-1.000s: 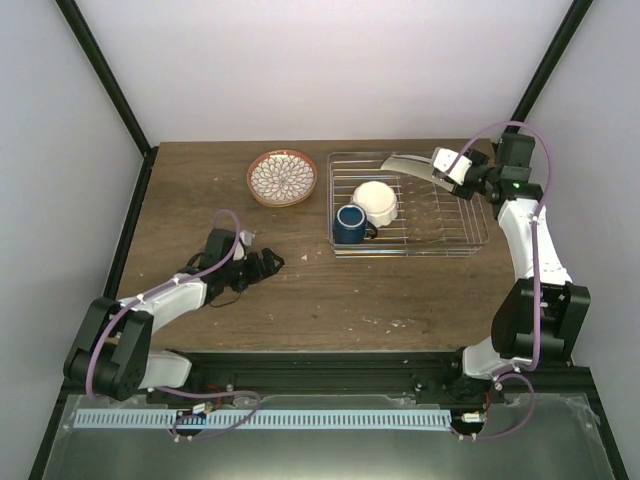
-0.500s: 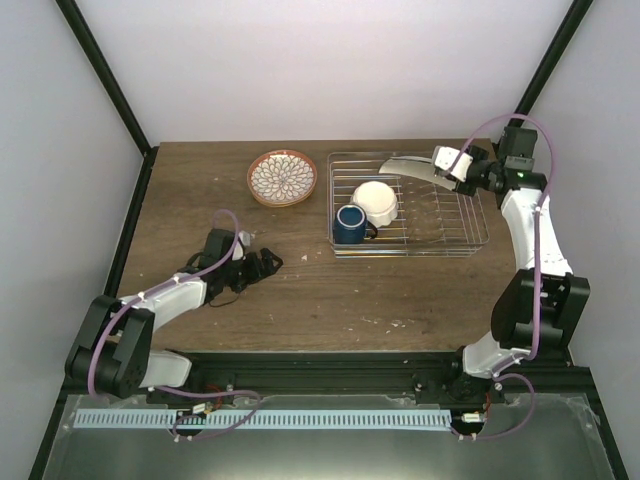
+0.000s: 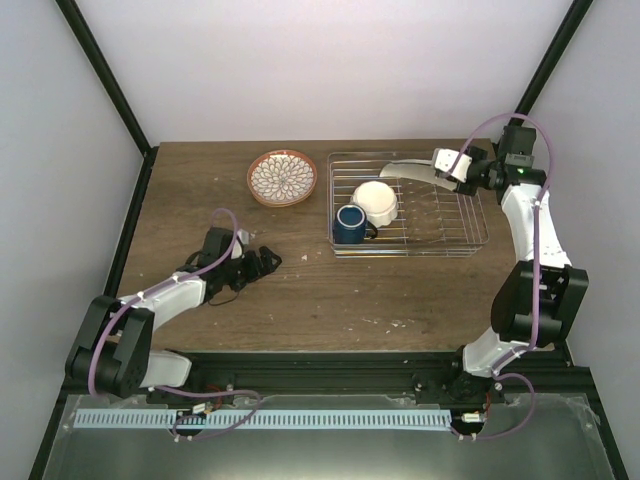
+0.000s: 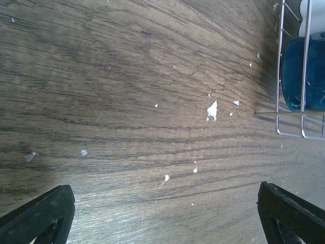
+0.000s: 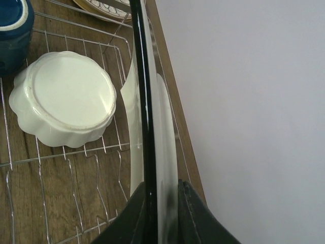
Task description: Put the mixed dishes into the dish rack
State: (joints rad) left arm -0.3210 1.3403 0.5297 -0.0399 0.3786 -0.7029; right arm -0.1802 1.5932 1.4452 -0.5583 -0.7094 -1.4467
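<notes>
The dish rack (image 3: 408, 253) stands at the back right of the table. Inside it, the small white scalloped bowl (image 3: 377, 202) lies upside down, and the dark blue mug (image 3: 349, 224) stands at the rack's front left corner. My right gripper (image 3: 441, 170) is shut on the cream rectangular plate (image 3: 405, 168), holding it on edge over the rack's back rim. In the right wrist view the plate (image 5: 165, 127) runs edge-on between my fingertips (image 5: 162, 198), beside the bowl (image 5: 63, 99). The patterned round plate (image 3: 282, 178) lies on the table left of the rack. My left gripper (image 3: 268, 260) is open and empty, low over bare wood.
In the left wrist view the rack's corner (image 4: 279, 109) and the mug (image 4: 297, 76) lie at the far right, past small white crumbs (image 4: 212, 109) on the wood. Black frame posts rise at both back corners. The table's back edge runs just behind the rack.
My right gripper has barely moved with the cream plate, which looks much the same from above. The left arm has barely moved.
</notes>
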